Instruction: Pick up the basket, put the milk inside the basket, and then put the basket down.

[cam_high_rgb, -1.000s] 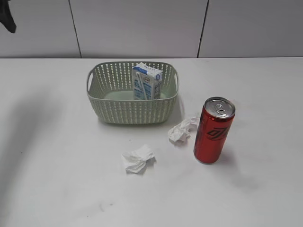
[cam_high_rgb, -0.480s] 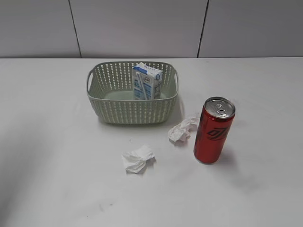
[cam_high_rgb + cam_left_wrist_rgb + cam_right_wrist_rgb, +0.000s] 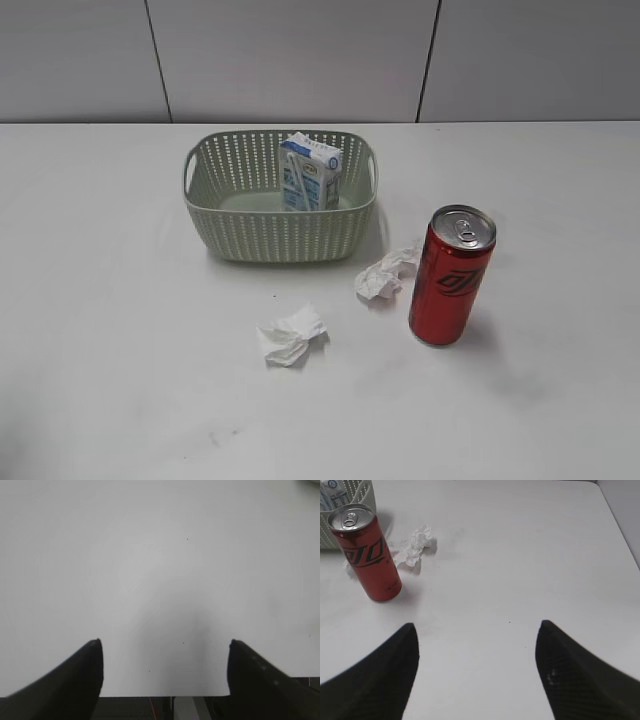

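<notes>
The pale sage-green basket (image 3: 255,235) stands on the white table at the back middle of the exterior view. The white and blue milk carton (image 3: 311,172) stands upright inside it, at its right rear. A corner of the basket (image 3: 357,491) and of the milk (image 3: 332,490) shows at the top left of the right wrist view. My left gripper (image 3: 165,647) is open and empty above bare table near its front edge. My right gripper (image 3: 476,627) is open and empty above bare table, right of the can. Neither gripper shows in the exterior view.
A tall red soda can (image 3: 451,275) stands right of the basket; it also shows in the right wrist view (image 3: 366,552). One crumpled white tissue (image 3: 388,272) lies beside the can, and shows in the right wrist view (image 3: 413,546). Another tissue (image 3: 291,337) lies in front of the basket.
A dark arm part at the top left corner of the exterior view has left the view. Its shadow on the left of the table has faded. Basket, milk, can and tissues have not moved.
</notes>
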`<action>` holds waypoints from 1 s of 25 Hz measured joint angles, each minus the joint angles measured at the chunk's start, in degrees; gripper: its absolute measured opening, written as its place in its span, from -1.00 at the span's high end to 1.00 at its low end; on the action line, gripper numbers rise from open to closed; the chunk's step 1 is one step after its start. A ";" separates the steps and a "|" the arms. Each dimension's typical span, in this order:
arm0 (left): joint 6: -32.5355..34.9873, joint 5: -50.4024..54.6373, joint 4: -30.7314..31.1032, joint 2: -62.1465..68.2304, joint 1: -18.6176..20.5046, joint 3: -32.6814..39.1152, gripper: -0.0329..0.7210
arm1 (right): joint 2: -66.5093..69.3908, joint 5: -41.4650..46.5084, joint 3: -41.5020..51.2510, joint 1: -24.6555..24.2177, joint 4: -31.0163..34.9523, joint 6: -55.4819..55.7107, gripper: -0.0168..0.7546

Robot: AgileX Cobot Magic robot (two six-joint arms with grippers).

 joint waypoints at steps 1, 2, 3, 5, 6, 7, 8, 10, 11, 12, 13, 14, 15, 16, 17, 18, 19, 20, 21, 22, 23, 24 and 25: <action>0.05 -0.20 0.00 -2.64 0.00 1.96 -0.64 | 0.00 0.00 0.00 0.00 0.00 0.00 -0.53; 0.05 -0.33 0.00 -4.82 0.00 3.86 -0.63 | 0.00 0.00 0.00 0.00 0.00 0.00 -0.53; 0.05 -0.39 0.00 -7.45 0.00 5.64 -0.63 | 0.00 0.00 0.00 0.00 0.00 0.00 -0.53; 0.05 -0.63 0.00 -12.94 0.00 8.61 -0.61 | 0.00 0.00 0.00 0.00 0.00 0.00 -0.53; 0.05 -0.80 0.00 -15.24 0.00 10.04 -0.61 | 0.00 0.00 0.00 0.00 0.00 0.00 -0.53; 0.05 -1.29 0.00 -17.92 0.00 11.14 -0.61 | 0.00 0.00 0.00 0.00 0.00 0.00 -0.53; 0.05 -1.61 -0.05 -20.50 0.00 12.41 -0.61 | 0.00 0.00 0.00 0.00 0.00 0.00 -0.53; 0.05 -2.35 -0.10 -24.97 0.00 14.63 -0.60 | 0.00 0.00 0.00 0.00 0.00 0.00 -0.53; 0.05 -2.50 -0.10 -27.26 0.00 15.41 -0.60 | 0.00 0.00 0.00 0.00 0.00 0.00 -0.53; 0.05 -2.63 0.03 -29.51 0.00 16.36 -0.60 | 0.00 0.00 0.00 0.00 0.00 0.00 -0.53; 0.05 -2.68 0.18 -31.33 0.00 17.28 -0.60 | 0.00 0.00 0.00 0.00 0.00 0.00 -0.53; 0.05 -2.68 0.34 -33.49 0.00 18.02 -0.60 | 0.00 0.00 0.00 0.00 0.00 0.00 -0.53; 0.05 -2.74 0.54 -35.59 0.00 18.80 -0.60 | 0.00 0.00 0.00 0.00 0.00 0.00 -0.53; 0.05 -2.74 0.72 -37.34 0.00 19.43 -0.60 | 0.00 0.00 0.00 0.00 0.00 0.00 -0.53; 0.05 -2.80 0.71 -39.39 0.00 19.75 -0.60 | 0.00 0.00 0.00 0.00 0.00 0.00 -0.53; 0.05 -2.86 0.71 -41.33 0.00 19.79 -0.60 | 0.00 0.00 0.00 0.00 0.00 0.00 -0.53; 0.05 -2.94 0.71 -43.18 0.00 19.84 -0.60 | 0.00 0.00 0.00 0.00 0.00 0.00 -0.53; 0.05 -3.18 0.72 -44.64 0.00 19.84 -0.60 | 0.00 0.00 0.00 0.00 0.00 0.00 -0.53; 0.05 -3.50 0.77 -46.16 0.00 19.84 -0.60 | 0.00 0.00 0.00 0.00 0.00 0.00 -0.53; 0.05 -3.90 0.83 -47.61 0.00 19.90 -0.60 | 0.00 0.00 0.00 0.00 0.00 0.00 -0.53; 0.05 -4.62 0.88 -48.86 0.00 20.04 -0.60 | 0.00 0.00 0.00 0.00 0.00 0.00 -0.53; 0.05 -5.41 0.88 -49.71 0.00 20.32 -0.60 | 0.00 0.00 0.00 0.00 0.00 0.00 -0.53; 0.05 -6.28 0.88 -50.61 0.00 20.53 -0.60 | 0.00 0.00 0.00 0.00 0.00 0.00 -0.53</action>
